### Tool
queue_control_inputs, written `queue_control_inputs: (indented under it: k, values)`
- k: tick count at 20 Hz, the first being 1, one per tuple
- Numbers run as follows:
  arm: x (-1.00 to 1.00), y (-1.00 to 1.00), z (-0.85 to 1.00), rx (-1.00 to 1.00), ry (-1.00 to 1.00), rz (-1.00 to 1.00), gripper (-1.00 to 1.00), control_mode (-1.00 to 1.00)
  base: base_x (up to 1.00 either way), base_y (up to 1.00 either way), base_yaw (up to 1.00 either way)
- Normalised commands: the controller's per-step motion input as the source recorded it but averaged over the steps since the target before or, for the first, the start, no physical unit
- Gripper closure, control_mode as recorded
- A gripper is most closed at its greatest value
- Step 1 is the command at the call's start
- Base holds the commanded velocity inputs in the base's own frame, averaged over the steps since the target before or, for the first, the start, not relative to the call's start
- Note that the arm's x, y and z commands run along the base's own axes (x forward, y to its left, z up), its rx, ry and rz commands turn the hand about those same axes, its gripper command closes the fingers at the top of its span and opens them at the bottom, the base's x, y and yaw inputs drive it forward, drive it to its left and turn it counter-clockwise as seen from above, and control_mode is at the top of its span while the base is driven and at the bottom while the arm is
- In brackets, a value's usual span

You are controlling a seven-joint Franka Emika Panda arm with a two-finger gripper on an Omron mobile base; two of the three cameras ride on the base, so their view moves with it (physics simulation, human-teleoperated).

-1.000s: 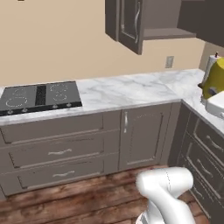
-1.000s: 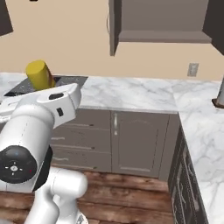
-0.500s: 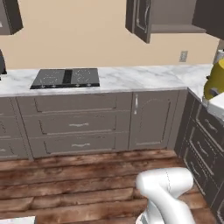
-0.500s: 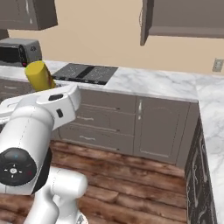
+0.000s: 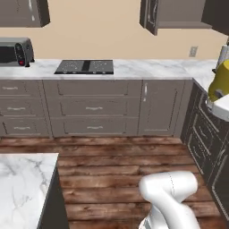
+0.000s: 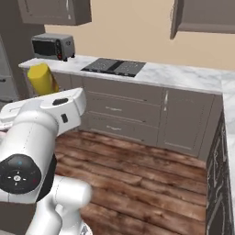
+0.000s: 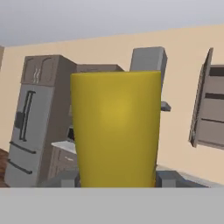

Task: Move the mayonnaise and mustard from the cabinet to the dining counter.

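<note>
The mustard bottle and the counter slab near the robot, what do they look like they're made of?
The mustard bottle: probably plastic, matte, plain yellow with soft shading and no glare. The counter slab: looks like polished marble, white with grey veins, though the render leaves the material open.

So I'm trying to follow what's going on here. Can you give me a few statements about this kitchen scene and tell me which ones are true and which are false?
1. The tool is carrying a yellow bottle, the mustard. True.
2. A door of the cabinet hangs open. True.
3. The mustard is already standing on the dining counter. False: it is up in the air in the tool, and the part of that counter in view is bare.
4. The cooktop is bright red. False: it is black, set into the marble worktop.
5. A toaster oven sits on the worktop, left of the cooktop in the left base view. True.
</note>
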Motion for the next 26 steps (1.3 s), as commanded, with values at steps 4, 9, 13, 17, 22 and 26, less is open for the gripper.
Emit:
queue_control_inputs:
  k: [4,9,13,17,22,26]
  values:
    - [0.00,0.00,0.00,0.00,0.00,0.00,1.00,1.00,-0.55,0.31,0.36]
    - [0.00,0.00,0.00,0.00,0.00,0.00,1.00,1.00,-0.16,0.32,0.45]
    - [0.00,0.00,0.00,0.00,0.00,0.00,1.00,1.00,0.01,0.11,0.55]
    - [0.00,0.00,0.00,0.00,0.00,0.00,1.00,1.00,0.01,0.00,0.61]
    - [0.00,0.00,0.00,0.00,0.00,0.00,1.00,1.00,-0.05,-0.03,0.59]
    - [0.00,0.00,0.00,0.00,0.00,0.00,1.00,1.00,-0.12,-0.18,0.59]
